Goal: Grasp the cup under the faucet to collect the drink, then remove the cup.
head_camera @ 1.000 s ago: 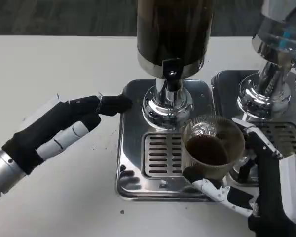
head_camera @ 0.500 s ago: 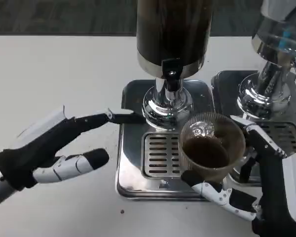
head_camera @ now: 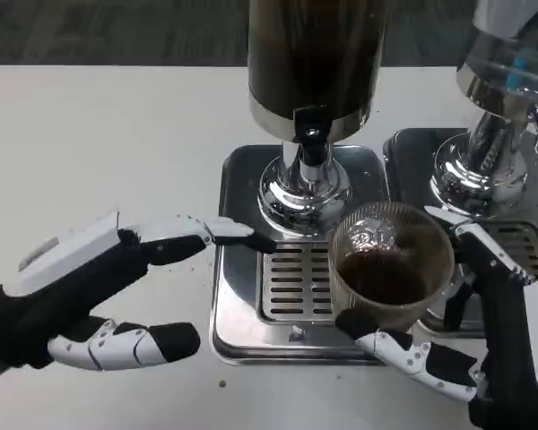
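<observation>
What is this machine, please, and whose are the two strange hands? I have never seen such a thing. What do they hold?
The picture is taken from a camera on a humanoid robot's head, looking down at a white table. The two hands are the robot's own. Its right hand holds a ribbed clear cup with dark drink in it, above the slotted drip tray. Its left hand holds nothing; its fingers are spread, one tip reaching over the tray's edge. The tall dark cylinder is a drink dispenser, and its faucet sits just behind the cup. A second dispenser stands to the right.
</observation>
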Tool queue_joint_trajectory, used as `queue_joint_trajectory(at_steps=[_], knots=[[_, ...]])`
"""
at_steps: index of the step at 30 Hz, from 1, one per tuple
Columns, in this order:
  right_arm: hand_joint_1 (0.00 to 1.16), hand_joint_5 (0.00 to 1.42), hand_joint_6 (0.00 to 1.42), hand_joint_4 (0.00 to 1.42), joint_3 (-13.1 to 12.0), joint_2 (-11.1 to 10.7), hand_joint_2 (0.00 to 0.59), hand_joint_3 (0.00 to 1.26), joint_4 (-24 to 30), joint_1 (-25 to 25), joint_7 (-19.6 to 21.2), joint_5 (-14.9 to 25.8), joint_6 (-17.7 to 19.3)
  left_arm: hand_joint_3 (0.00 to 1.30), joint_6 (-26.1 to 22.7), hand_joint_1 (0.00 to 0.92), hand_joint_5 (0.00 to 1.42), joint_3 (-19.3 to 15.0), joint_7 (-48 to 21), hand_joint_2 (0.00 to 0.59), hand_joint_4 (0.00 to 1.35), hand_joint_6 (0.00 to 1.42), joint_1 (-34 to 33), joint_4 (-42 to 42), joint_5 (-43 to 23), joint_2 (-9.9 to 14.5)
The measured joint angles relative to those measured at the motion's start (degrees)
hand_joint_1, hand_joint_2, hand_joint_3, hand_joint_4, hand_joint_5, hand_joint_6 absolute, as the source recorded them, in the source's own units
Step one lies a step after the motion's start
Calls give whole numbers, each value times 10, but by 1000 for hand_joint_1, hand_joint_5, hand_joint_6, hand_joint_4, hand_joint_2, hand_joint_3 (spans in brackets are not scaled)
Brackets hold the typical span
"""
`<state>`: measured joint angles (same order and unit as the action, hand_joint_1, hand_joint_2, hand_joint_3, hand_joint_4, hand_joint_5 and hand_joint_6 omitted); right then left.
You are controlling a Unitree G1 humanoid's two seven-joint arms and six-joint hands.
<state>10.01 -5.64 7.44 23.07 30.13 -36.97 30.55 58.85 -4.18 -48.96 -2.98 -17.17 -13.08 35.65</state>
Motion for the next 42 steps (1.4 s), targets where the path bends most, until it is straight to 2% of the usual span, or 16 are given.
queue_joint_trajectory(at_steps=[4,12,24,42], knots=[[768,873,1232,707,-6,-1,212,607,3,3,-3,2,0,258,3,0,182,-1,3,183,193,197,14,18,-3,12],[752,873,1232,716,-13,-2,216,616,17,6,-10,6,2,141,14,0,74,-24,17,178,74,100,54,49,-2,42],[746,878,1232,716,-19,-2,217,623,19,9,-14,10,2,66,24,0,20,-57,59,171,6,42,90,69,30,62],[745,885,1232,716,-25,-1,217,624,21,10,-14,10,3,81,58,0,9,-37,72,170,4,26,79,51,69,90]])
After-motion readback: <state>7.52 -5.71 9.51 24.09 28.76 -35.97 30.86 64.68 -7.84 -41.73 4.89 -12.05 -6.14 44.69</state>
